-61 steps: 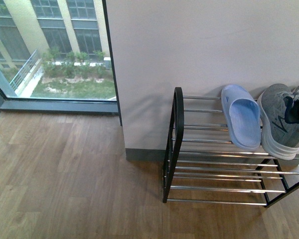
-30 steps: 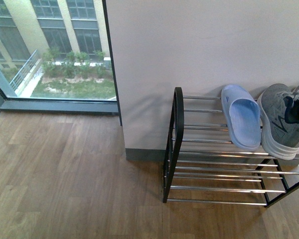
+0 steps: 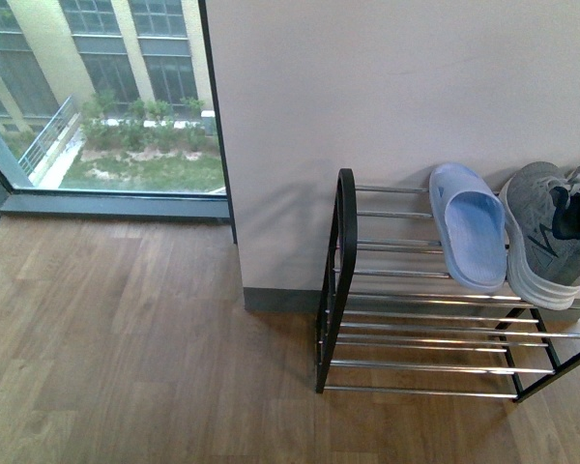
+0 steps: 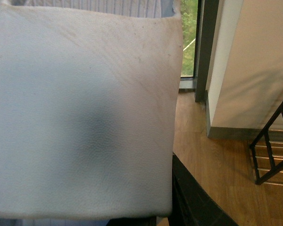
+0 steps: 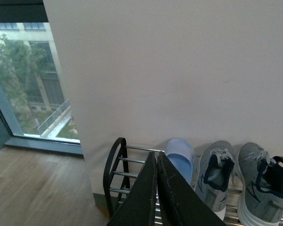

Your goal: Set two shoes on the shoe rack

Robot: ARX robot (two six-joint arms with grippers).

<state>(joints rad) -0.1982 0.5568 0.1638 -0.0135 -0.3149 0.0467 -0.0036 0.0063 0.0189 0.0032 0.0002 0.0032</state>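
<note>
Nothing moved since earlier frames. Left fingers: state indeterminate, a pale blue slide (image 4: pixel 80 113) fills view. Right fingers (image 5: pixel 156 188) clenched, empty. Risk: slide slips between shoe rack (image 3: pixel 435 329) bars.

Legible text, labels, brands, numbers, signs: none in any view.

Grey sneaker (image 3: pixel 546 237), top tier of shoe rack (image 3: pixel 342 253): a thin dark zigzag line on the side of the upper, possibly a logo; not readable as letters.

Pale blue slide (image 3: pixel 468 225): plain surface, no print visible.

Second grey sneaker (image 5: pixel 264 188), right wrist view: no marking can be made out at this size.

Pale blue surface (image 4: pixel 80 108) filling the left wrist view: faint scuff lines only, no lettering.
</note>
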